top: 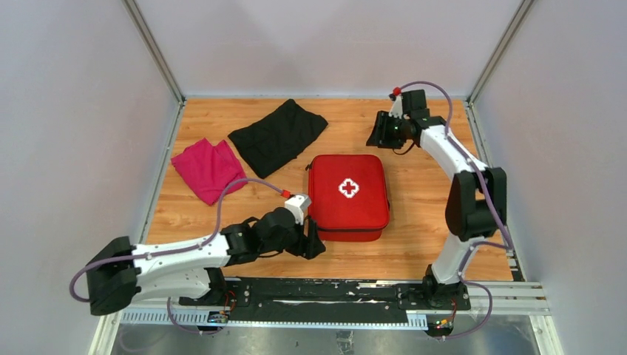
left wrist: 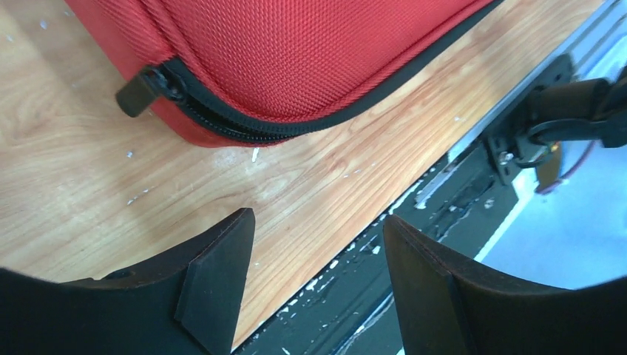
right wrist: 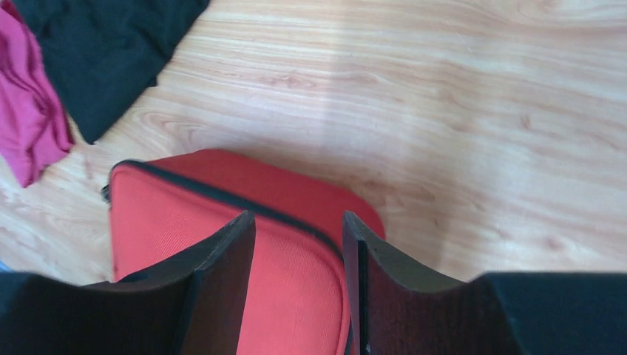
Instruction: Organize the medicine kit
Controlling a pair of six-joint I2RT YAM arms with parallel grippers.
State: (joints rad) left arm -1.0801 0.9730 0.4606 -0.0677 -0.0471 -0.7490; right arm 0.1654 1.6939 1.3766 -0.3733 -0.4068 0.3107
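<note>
The medicine kit [top: 347,196] lies flat and zipped shut in the middle of the table, red with a white cross on its lid. My left gripper [top: 316,244] sits low at the kit's near-left corner, open and holding nothing. In the left wrist view the kit's corner [left wrist: 296,59] and its black zip pull [left wrist: 140,92] lie just beyond my left gripper [left wrist: 318,225]. My right gripper [top: 375,134] hangs raised over the far right of the table, open and empty. The right wrist view looks down on the kit [right wrist: 170,214] past my right gripper [right wrist: 299,225].
A black cloth [top: 279,135] and a magenta cloth [top: 207,168] lie at the back left; both also show in the right wrist view, black cloth [right wrist: 103,44] and magenta cloth [right wrist: 29,126]. The black mounting rail [left wrist: 473,192] runs along the table's near edge.
</note>
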